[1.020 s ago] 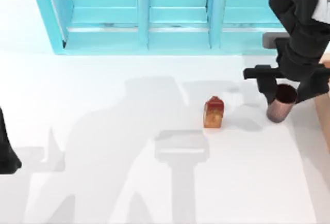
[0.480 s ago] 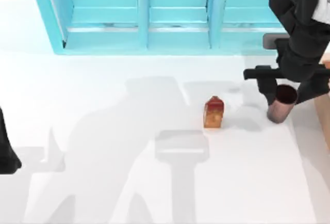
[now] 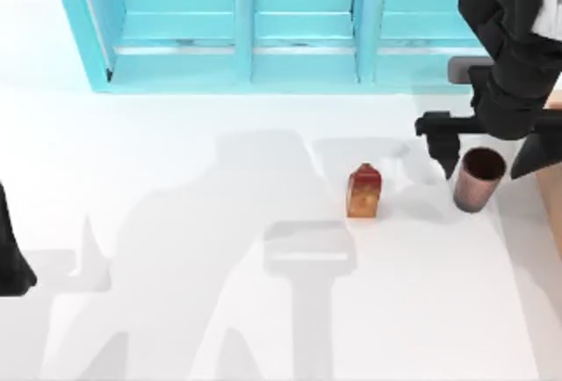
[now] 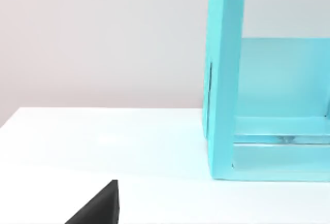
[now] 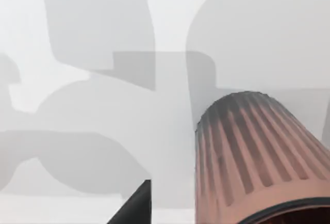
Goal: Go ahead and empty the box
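Two items sit out on the bench (image 3: 263,328): a ribbed copper-brown cup (image 3: 479,178) standing upright with its mouth up, and a small red-orange carton (image 3: 363,191) to its left, well apart from it. Right gripper (image 3: 492,148) hovers at the cup, fingers (image 3: 443,146) spread wide, one each side of the rim, nothing grasped. In the right wrist view the cup's (image 5: 258,157) ribbed wall is close up, apart from one dark fingertip (image 5: 135,203).

Risk, as I judge it: the fingers look close to the rim, so a sideways drift while pulling away could clip the cup and tip or roll it toward the bench edge.

Box (image 3: 555,179) is a thin tan strip at the right edge of the bench, just beside the cup. From that strip its long axis seems to run front to back, open top up; contents can't be seen.

Left arm (image 3: 10,258) parked at the left edge; can't tell its finger state. Cyan cabinet (image 3: 246,21) along the back.
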Robot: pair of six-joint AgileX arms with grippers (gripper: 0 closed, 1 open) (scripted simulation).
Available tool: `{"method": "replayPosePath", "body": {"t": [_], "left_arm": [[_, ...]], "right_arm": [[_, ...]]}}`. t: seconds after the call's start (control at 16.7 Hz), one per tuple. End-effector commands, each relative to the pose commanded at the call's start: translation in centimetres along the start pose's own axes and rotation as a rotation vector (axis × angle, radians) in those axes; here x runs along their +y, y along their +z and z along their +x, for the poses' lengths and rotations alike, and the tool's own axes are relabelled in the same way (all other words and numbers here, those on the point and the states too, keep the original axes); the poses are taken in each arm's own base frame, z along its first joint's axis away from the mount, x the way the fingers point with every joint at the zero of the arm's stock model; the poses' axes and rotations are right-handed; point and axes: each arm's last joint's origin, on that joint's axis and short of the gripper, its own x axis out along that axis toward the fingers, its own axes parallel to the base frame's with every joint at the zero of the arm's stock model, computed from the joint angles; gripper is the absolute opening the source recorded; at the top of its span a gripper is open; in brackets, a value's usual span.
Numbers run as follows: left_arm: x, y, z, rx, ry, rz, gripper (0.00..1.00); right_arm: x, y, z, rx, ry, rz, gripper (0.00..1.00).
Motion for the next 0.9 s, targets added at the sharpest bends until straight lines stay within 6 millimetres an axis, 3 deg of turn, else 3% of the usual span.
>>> {"method": "replayPosePath", "body": {"t": [0.6, 0.9], "left_arm": [[0.0, 0.0, 0.0, 0.0, 0.0, 0.0, 1.0], [0.0, 0.0, 0.0, 0.0, 0.0, 0.0, 1.0]], "right_arm": [[0.4, 0.0, -0.3, 0.002, 0.003, -0.009, 1.0], [1.0, 0.2, -4.3, -0.002, 0.008, -0.017, 1.0]]}}
